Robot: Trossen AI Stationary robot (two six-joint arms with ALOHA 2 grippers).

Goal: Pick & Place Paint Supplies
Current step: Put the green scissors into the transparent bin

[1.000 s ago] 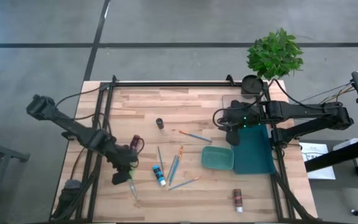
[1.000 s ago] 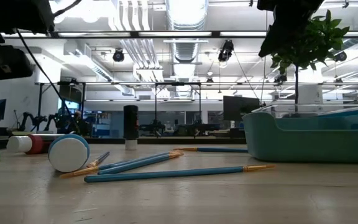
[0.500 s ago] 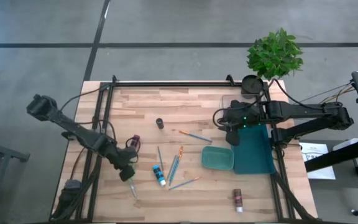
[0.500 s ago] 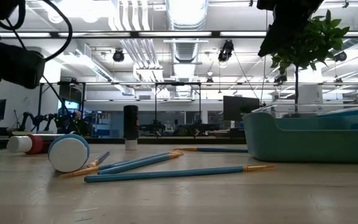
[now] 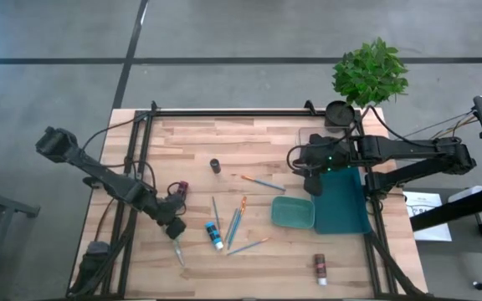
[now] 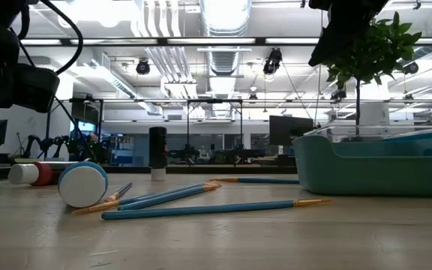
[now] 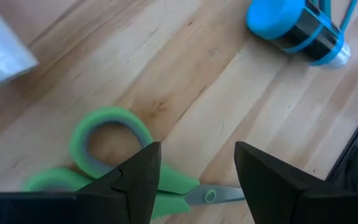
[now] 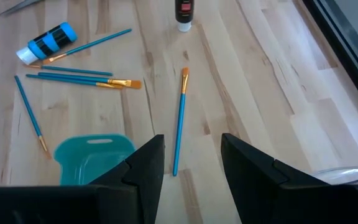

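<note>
paint supplies: most lie loose on the table, in the middle of the high view.
brushes: in a bunch at the middle, not put away.
blue tube: beside the brushes.
brown tube: alone at the lower right.
teal palette: touching the teal bin at the right.
left gripper: fingers apart over green scissors, holding nothing.
right gripper: fingers apart, empty, near the bin.
still to do: it looks like almost all of it.
</note>
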